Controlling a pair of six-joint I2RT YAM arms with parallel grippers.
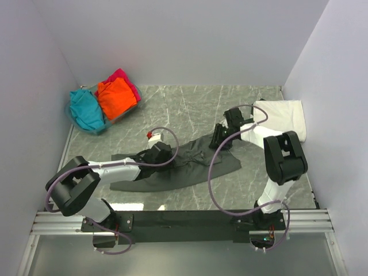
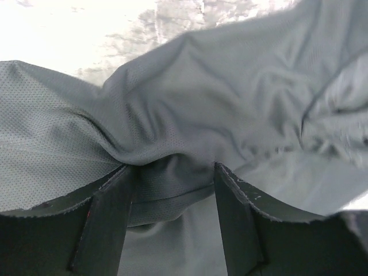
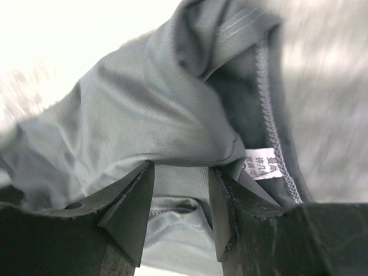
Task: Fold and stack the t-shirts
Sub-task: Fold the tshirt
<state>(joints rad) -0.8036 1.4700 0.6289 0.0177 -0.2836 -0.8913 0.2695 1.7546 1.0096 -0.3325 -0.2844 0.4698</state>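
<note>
The dark grey mesh-cloth t-shirt (image 1: 192,164) lies in a rumpled diagonal band across the middle of the grey marbled table (image 1: 190,103), between the two arms. The left gripper (image 2: 172,172) is part open around a gathered wad of the fabric, with creases running into the gap between its fingers. The right gripper (image 3: 181,172) is likewise part open around a bunch at the collar, just beside the small white neck label (image 3: 260,164). A folded white t-shirt (image 1: 284,118) sits at the far right, well apart, and the teal, orange and magenta shirts (image 1: 115,98) are heaped in the far left corner. My worry is the holds to come: each could be a pinch on thin, slippery cloth, perhaps only one layer, so a lift could let it slide free. If the arms pull unevenly, the band may twist and the fold come out crooked.
</note>
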